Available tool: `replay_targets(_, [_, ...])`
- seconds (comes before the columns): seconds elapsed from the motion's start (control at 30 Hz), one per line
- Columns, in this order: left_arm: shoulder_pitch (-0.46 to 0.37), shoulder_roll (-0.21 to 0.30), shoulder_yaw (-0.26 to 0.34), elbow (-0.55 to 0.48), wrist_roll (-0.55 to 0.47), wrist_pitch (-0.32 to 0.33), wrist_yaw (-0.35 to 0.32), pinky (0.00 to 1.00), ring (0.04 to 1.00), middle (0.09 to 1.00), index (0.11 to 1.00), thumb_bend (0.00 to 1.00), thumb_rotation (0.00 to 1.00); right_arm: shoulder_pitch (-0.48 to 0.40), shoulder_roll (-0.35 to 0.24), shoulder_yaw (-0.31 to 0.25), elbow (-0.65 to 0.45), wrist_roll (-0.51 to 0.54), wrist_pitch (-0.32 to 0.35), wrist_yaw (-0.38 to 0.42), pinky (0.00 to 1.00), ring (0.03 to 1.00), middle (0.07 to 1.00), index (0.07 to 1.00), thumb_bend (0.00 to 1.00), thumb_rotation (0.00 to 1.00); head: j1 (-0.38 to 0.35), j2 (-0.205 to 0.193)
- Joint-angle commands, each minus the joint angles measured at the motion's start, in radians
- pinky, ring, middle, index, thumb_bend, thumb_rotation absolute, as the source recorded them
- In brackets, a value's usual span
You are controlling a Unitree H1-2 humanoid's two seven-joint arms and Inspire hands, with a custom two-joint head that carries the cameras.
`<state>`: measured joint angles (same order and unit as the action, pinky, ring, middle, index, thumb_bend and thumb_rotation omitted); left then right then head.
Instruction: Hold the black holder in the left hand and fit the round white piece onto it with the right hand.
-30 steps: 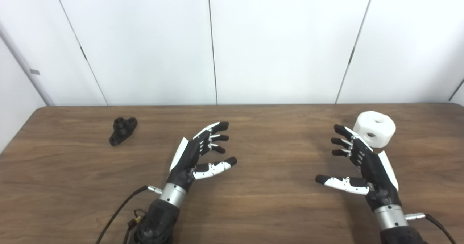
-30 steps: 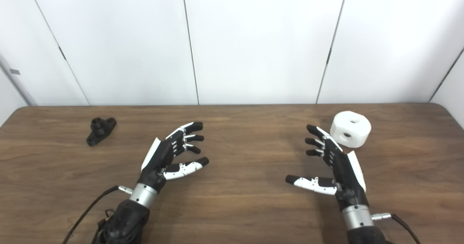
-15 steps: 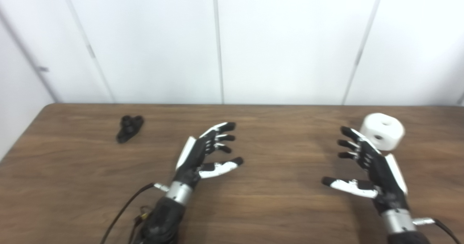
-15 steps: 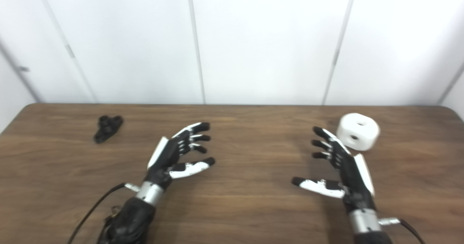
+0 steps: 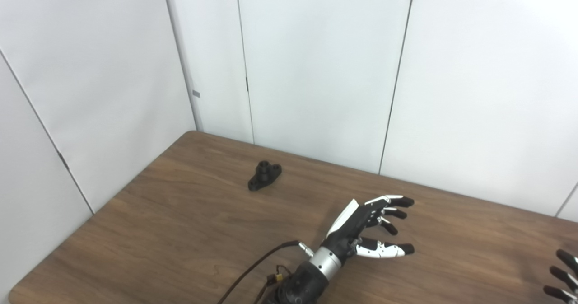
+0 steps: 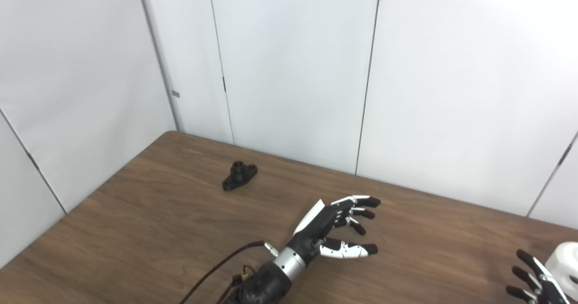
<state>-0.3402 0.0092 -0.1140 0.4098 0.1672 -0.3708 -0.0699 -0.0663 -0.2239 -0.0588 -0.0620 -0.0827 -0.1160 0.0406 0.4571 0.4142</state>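
black holder (image 5: pixel 264 175) lying alone on the table (image 5: pixel 171 222), far back-left. left hand (image 5: pixel 368 225) hovering empty, fingers spread. right hand (image 6: pixel 537 279) at frame edge, fingers apart, just beside round white piece (image 6: pixel 564 263).

Tabletop (image 5: pixel 180 222): dark wood-grain, smooth w/ a soft sheen. Black holder (image 5: pixel 264 175), far left: matt black plastic by the look. Left hand (image 5: pixel 361 227): glossy black & white plastic shells, brushed-metal wrist ring, dull black rubbery cable (image 5: pixel 253 272) behind it. Right hand (image 6: pixel 537 279), near right edge: same black & white plastic. Round white piece (image 6: pixel 564 261): matt white plastic, smooth. Wall panels (image 5: pixel 316 69): plain white, matt.
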Motion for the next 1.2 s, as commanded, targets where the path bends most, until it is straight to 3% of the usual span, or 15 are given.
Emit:
replay_targets(0.0, [0.058,-0.017,-0.012,0.075,0.006,-0.037,0.026,0.59,0.776,0.838,0.794,0.72,0.01,-0.025,-0.006,-0.006,-0.038,0.000,0.002,-0.002,0.78,0.872,0.928,0.876,0.71,0.00,0.001,0.000])
replay_targets(0.47, [0.059,-0.005,0.005,0.019,-0.040,0.001,0.008,0.55,0.712,0.783,0.756,0.71,0.00,-0.025,-0.009,-0.008,-0.038,0.007,0.009,0.004,0.79,0.860,0.923,0.878,0.68,0.02,0.002,0.017])
replay_targets(0.67, [0.049,0.042,0.042,-0.130,-0.056,0.092,-0.002,0.51,0.598,0.671,0.648,0.72,0.00,-0.031,-0.009,-0.007,-0.033,0.003,0.014,0.004,0.78,0.873,0.941,0.887,0.67,0.02,0.000,0.018])
replay_targets(0.9, [0.020,0.133,0.085,-0.266,-0.048,0.203,-0.026,0.51,0.596,0.674,0.650,0.70,0.00,-0.033,-0.013,-0.011,-0.026,0.013,0.011,0.010,0.78,0.877,0.949,0.897,0.65,0.02,0.007,0.024])
replay_targets(1.0, [0.005,0.188,0.086,-0.297,0.006,0.213,-0.013,0.51,0.608,0.682,0.660,0.71,0.00,-0.035,-0.015,-0.012,-0.024,0.017,0.013,0.014,0.78,0.876,0.951,0.897,0.65,0.02,0.009,0.026])
replay_targets(1.17, [-0.012,0.247,0.106,-0.316,0.012,0.233,-0.015,0.53,0.636,0.701,0.659,0.73,0.00,-0.034,-0.014,-0.014,-0.022,0.022,0.011,0.018,0.78,0.874,0.953,0.893,0.65,0.01,0.013,0.028])
